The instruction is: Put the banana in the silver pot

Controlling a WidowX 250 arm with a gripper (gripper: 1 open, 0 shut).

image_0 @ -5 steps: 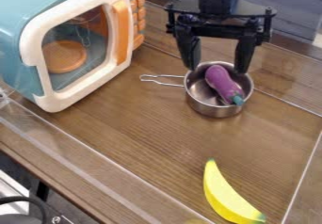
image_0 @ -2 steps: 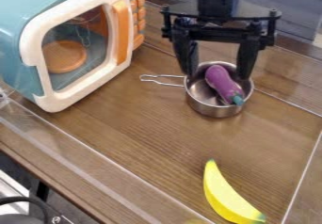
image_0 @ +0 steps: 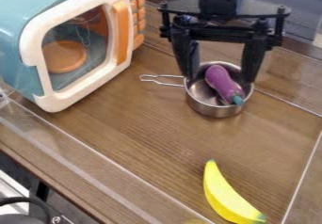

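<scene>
The yellow banana (image_0: 231, 196) lies flat on the wooden table near the front right edge. The silver pot (image_0: 217, 92) stands at the back centre, its wire handle pointing left, and a purple toy eggplant (image_0: 224, 83) rests inside it. My black gripper (image_0: 223, 70) hangs directly above the pot, pointing down, open wide with nothing between its fingers (image_0: 186, 56). The banana is far from the gripper, toward the front of the table.
A teal and cream toy microwave (image_0: 66, 38) with an orange door handle stands at the back left. A clear wall (image_0: 75, 138) runs along the table's front and right edges. Bare wood lies between the pot and the banana.
The open gripper has risen slightly above the pot and looks a little larger in view. The eggplant, pot and banana have stayed put.
</scene>
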